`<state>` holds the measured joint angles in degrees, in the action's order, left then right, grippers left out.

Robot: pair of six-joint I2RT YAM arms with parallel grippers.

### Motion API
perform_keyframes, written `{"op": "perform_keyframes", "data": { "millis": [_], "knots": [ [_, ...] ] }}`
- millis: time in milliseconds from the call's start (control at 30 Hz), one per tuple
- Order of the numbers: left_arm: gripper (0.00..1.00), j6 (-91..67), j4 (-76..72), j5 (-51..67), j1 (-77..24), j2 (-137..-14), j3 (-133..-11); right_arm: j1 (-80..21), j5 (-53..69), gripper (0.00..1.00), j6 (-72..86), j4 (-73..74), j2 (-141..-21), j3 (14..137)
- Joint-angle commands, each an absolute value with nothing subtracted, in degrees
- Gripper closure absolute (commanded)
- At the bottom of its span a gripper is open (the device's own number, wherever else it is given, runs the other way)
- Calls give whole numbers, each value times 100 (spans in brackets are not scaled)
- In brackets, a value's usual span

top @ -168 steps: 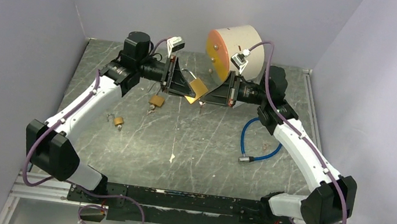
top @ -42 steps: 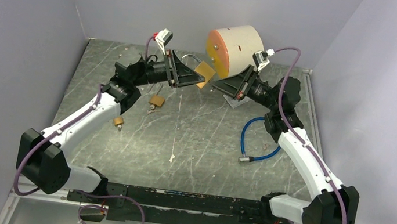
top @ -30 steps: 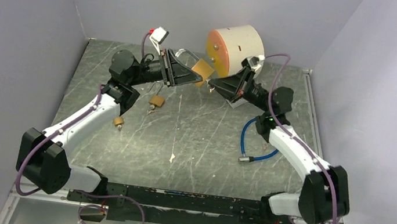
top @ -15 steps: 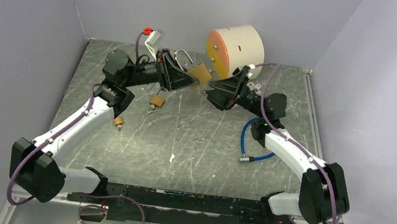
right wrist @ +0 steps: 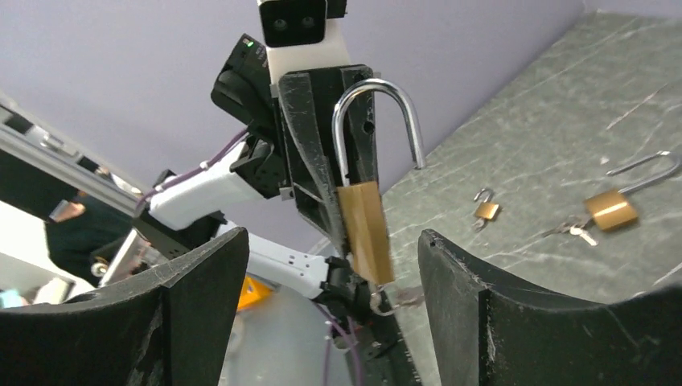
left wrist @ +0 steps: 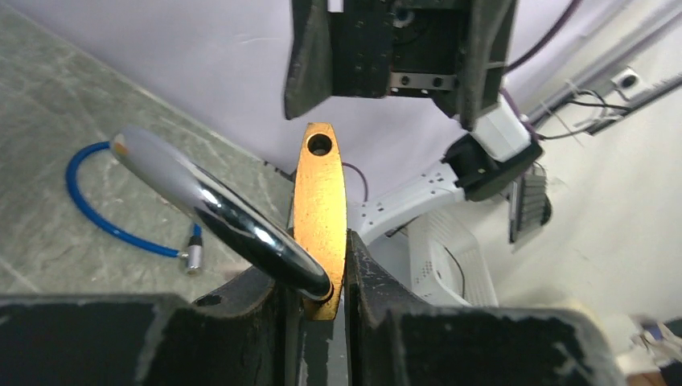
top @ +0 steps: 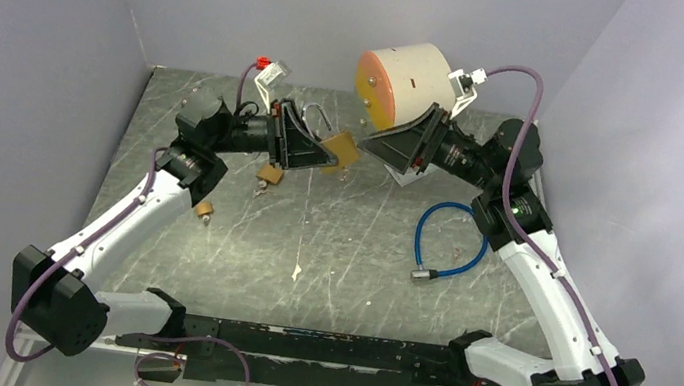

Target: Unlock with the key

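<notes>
We have the big brass padlock (left wrist: 320,217) up off the counter (top: 330,252), and the left claw (left wrist: 320,277) has it: both fingers are clamped on the broad faces of the body. The chrome shackle (left wrist: 217,213) is swung out, with one leg free of the body. The narrow end with the round hole faces back toward the left wrist, away from the right claw (right wrist: 334,235). That claw stands wide apart with nothing in it, its two fingers framing the lock from a little way off and touching neither lock nor left claw.

Just under the other end of the lock, the right wrist view shows a small ring (right wrist: 377,304) with a blurred brownish bit beside it. We cannot tell whether that is the key.

Moving outward, a second brass padlock (top: 270,174) lies on the counter below the left claw, its shackle open and a bunch of keys (right wrist: 575,231) just beside it. Further back along the left arm sits a smaller padlock (top: 204,208), well apart from the first.

Behind the right claw, a cream drum (top: 403,86) lies on its side, its orange face turned toward the left claw.

On the near side of the right claw, under its arm, a blue cable (top: 453,239) curls in a loop on the counter, with a metal plug at its end.
</notes>
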<state>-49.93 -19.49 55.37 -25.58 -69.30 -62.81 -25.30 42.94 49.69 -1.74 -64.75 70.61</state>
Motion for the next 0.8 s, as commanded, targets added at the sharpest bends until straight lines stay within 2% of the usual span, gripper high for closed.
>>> {"op": "perform_keyframes", "data": {
  "millis": [0, 100, 267, 467, 633, 700, 767],
  "knots": [
    [97, -5877, -3551, 6125, -2569, -6981, -6465, -2601, 4438, 22, 4038, 363, -6714, 7279],
    [98, -6313, -4119, 6249, -2575, -7139, -6446, -2762, 4651, 29, 4103, 90, -6811, 7310],
    [97, -6740, -4700, 6301, -2574, -7316, -6390, -2906, 4774, 53, 4477, -531, -6921, 7241],
    [97, -6546, -4384, 6193, -2575, -7265, -6413, -3023, 4844, 76, 5121, -1328, -7103, 7037],
    [90, -6186, -3695, 5981, -2575, -7233, -6495, -3123, 4993, 100, 5338, -1543, -7206, 7073],
    [84, -6028, -3413, 5832, -2575, -7162, -6453, -3120, 4878, 100, 5236, -1464, -7119, 7033],
    [71, -5757, -2915, 5650, -2575, -7059, -6437, -3086, 4724, 100, 5038, -1144, -7062, 7071]
  ]
}}
